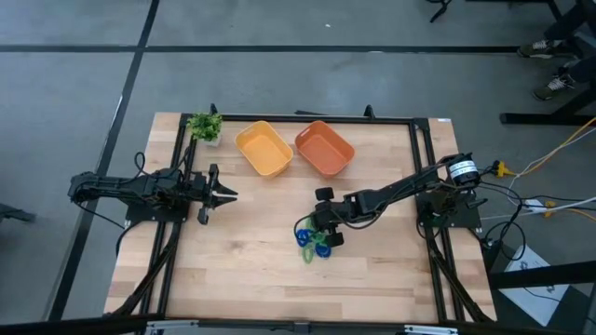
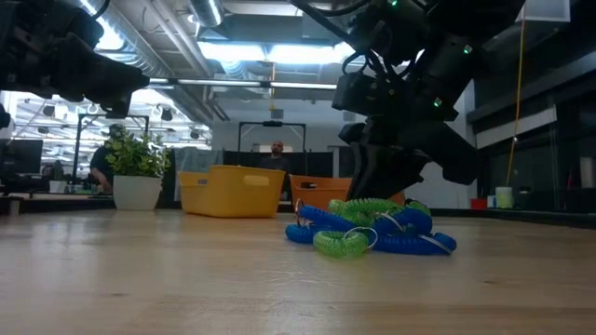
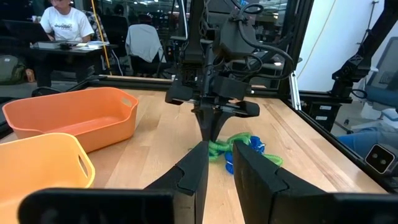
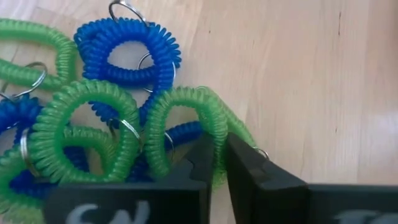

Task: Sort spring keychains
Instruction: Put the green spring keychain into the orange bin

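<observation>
In the lower middle of the high view, the right gripper (image 1: 319, 233) sits down on the heap of spring keychains (image 1: 312, 240), which lies tangled on the bare bench (image 1: 251, 270) just right of centre. The right wrist view shows its fingers (image 4: 200, 163) drawn nearly together with a strand of a green coil (image 4: 186, 115) pinched between them at the near edge of the heap; the grip looks made, but the coil is not yet lifted clear. Blue coils (image 4: 127, 46) and further green ones overlap and interlock around it, several with small metal rings, so a lift may well drag neighbours along.

In the low view the whole heap rests on the bench right of centre, directly under the dark bulk of the right arm, with nothing raised off the wood.

At middle left of the high view the left gripper (image 1: 226, 194) waits above the bench, well apart from the heap, its fingers (image 3: 193, 174) standing only a narrow gap apart and holding nothing.

Farther back, at upper centre, the yellow tray (image 1: 264, 149) and the orange tray (image 1: 324, 147) stand side by side, both apparently empty. A small potted plant (image 1: 205, 126) sits in the upper left corner of the bench.

By this showing the sorting has barely started: no keychain is in either tray, and the entire heap remains to be separated by colour.
</observation>
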{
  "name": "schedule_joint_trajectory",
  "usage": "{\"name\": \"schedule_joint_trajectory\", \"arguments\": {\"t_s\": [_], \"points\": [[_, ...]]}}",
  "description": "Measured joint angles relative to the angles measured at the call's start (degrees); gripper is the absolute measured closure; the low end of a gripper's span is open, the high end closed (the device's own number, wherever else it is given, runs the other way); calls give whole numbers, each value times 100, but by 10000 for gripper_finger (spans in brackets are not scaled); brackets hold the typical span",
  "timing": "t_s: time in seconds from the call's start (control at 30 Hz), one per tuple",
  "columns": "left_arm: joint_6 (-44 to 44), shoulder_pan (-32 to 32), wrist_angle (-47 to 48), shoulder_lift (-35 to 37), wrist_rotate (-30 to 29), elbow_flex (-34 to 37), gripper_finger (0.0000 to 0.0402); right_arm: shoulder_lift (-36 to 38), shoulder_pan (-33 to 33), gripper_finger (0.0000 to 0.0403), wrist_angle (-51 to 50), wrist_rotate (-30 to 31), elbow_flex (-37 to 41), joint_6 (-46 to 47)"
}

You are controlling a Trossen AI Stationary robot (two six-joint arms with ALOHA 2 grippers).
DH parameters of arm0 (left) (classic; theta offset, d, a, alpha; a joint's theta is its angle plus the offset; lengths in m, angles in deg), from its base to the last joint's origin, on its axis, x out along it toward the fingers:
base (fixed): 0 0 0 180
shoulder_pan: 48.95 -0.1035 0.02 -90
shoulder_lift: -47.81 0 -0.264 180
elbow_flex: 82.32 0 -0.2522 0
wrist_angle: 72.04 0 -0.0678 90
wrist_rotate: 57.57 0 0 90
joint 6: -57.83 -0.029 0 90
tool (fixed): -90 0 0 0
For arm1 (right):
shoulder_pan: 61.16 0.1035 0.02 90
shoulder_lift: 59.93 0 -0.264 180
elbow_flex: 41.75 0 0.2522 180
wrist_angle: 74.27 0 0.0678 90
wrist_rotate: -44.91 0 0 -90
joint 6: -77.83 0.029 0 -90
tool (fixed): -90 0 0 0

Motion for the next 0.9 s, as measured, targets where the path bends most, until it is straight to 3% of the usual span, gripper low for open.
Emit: {"name": "schedule_joint_trajectory", "arguments": {"t_s": [0.33, 0.6, 0.9], "points": [[0, 0, 0, 0, 0, 0, 333, 1, 2, 356, -4, -1, 0, 18], [0, 0, 0, -1, -1, 0, 334, 17, 2, 386, -8, 2, 0, 99], [0, 0, 1, 0, 0, 0, 332, 633, 2, 381, -363, 183, 0, 147]]}}
